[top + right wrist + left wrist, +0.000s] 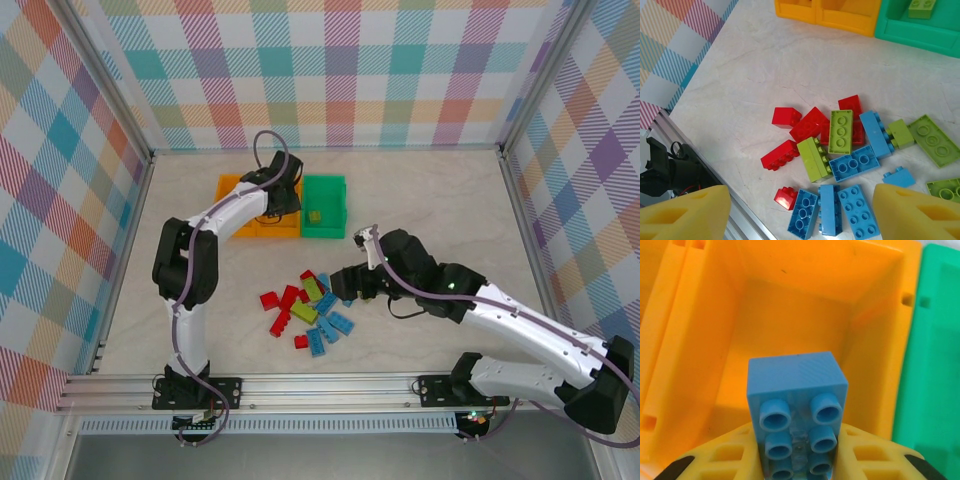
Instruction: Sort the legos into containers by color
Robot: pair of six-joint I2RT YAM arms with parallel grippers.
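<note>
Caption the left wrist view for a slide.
Left hand holds a light blue lego over an orange bin, green bin alongside.

walls (pixel 340 70): pastel plaid | table (pixel 440 190): pale marble-look | rail (pixel 330 385): aluminium

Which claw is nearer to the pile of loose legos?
Right. The right claw hovers beside the pile; the left claw holds a blue lego far off, over an orange bin.
</note>
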